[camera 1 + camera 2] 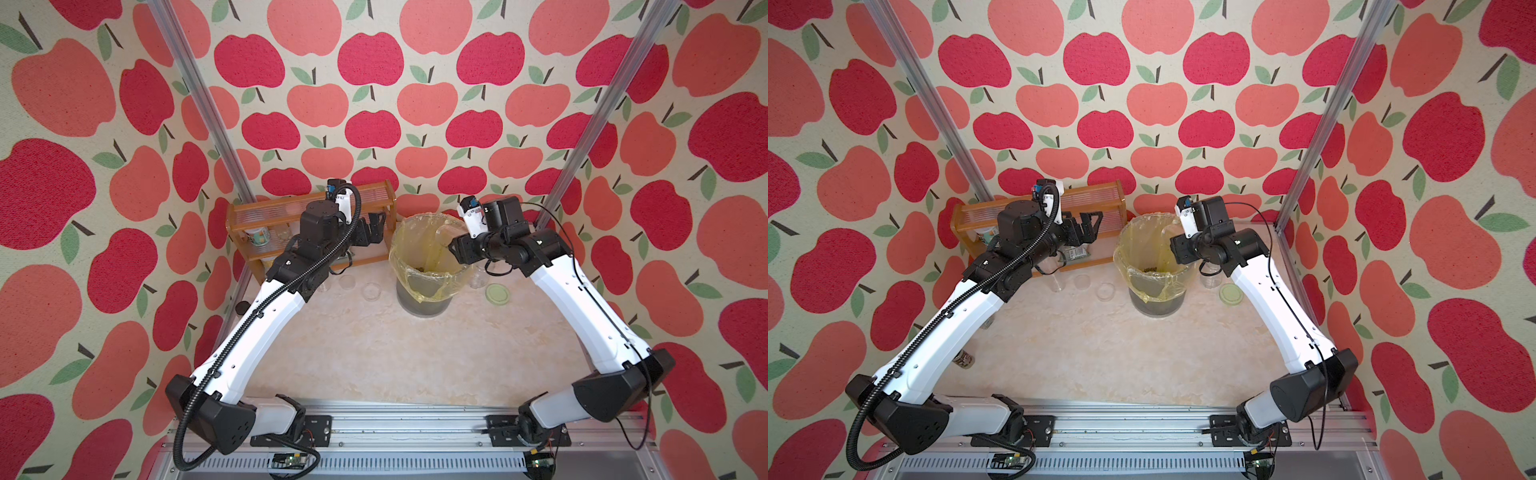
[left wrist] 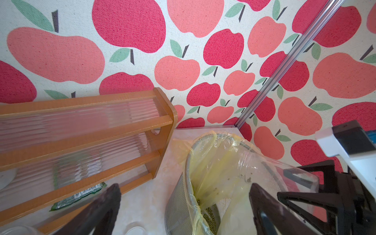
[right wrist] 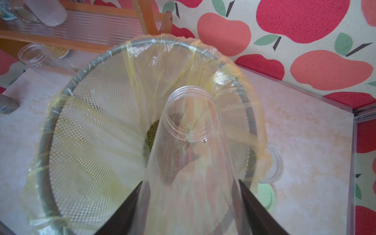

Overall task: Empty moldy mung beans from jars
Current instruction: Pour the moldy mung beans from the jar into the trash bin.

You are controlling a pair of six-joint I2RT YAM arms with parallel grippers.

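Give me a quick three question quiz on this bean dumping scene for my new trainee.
1. True or false: the left hand grips a jar.
2. The right hand tilts its clear jar over: A a sink; B the bag-lined mesh bin; C a frying pan.
3. What lies at the bin's bottom?
Key: 1 false, it hangs open and empty; 2 B; 3 mung beans.

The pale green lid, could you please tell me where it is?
In a top view the pale green lid lies on the robot's right, near the lined bin.
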